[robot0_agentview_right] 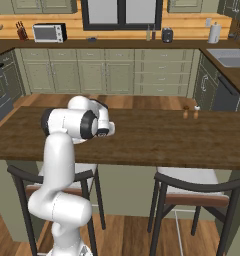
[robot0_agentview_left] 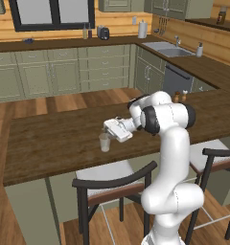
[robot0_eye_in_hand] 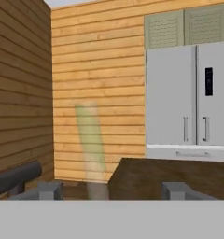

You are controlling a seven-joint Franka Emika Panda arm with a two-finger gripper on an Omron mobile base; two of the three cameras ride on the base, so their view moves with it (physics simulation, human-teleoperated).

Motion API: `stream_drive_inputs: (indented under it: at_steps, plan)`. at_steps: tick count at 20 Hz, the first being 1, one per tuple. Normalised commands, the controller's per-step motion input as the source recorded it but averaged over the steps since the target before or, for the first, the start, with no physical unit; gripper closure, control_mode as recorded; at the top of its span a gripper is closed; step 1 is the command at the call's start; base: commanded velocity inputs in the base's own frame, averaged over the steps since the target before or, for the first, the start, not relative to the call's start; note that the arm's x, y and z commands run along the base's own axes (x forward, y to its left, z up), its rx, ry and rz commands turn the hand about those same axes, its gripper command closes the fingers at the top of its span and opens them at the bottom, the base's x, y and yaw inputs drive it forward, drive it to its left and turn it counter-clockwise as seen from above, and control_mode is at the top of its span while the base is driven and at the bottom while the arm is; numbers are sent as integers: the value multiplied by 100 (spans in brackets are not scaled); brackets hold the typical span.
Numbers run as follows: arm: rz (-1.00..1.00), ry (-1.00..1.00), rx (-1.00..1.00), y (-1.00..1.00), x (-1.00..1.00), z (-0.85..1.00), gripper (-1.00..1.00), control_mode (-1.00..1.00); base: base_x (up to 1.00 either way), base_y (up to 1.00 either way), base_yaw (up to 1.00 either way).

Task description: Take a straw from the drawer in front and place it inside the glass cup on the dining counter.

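- Hand view: gripper (robot0_eye_in_hand: 115, 190) spread wide, two dark fingertips (robot0_eye_in_hand: 51, 190) far apart at the bottom. I see nothing pinched.
- Straw (robot0_eye_in_hand: 90, 144) sits between the tips as a pale green blurred stick, near upright w/ a slight tilt, top leaning left. It touches neither tip as far as I can tell.
- Low end of straw runs down to the bottom edge of this view, so I can't tell what it rests in.
- Behind it: end of the dining counter (robot0_eye_in_hand: 170, 172), dark wood, right of centre. Grey fridge (robot0_eye_in_hand: 193, 93) further back on the right, wood plank wall on the left.
- Dark curved chair back (robot0_eye_in_hand: 16, 177) at lower left.
- Left base view: gripper (robot0_agentview_left: 111, 128) hangs just above and slightly right of the glass cup (robot0_agentview_left: 104, 142), hand turned sideways toward the left.
- Cup stands upright on the dining counter (robot0_agentview_left: 50, 139), near its front edge, above a stool (robot0_agentview_left: 114, 184).
- Straw too thin to pick out in this view, so I can't confirm it's inside the cup.
- Two small shakers (robot0_agentview_left: 181, 96) on the counter, well apart from the cup, to the right. Sink (robot0_agentview_left: 167, 49) on the back counter.
- Right base view: arm's elbow covers the hand. Dining counter (robot0_agentview_right: 167, 140) runs across, shakers (robot0_agentview_right: 190, 112) toward its far edge.
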Motion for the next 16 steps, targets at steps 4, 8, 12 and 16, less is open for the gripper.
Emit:
stream_drive_inputs:
  at_steps: [4, 8, 12, 16]
  plan:
    - [0, 2, 0, 0, -8, 6, -100, -100, 0, 0, 0]
    - [0, 1, 0, -10, -10, 34, -100, -100, 0, 0, 0]
    - [0, 0, 0, -22, -18, 51, -100, -100, 0, 0, 0]
    - [0, 0, 0, -21, -29, 53, -100, -100, 0, 0, 0]
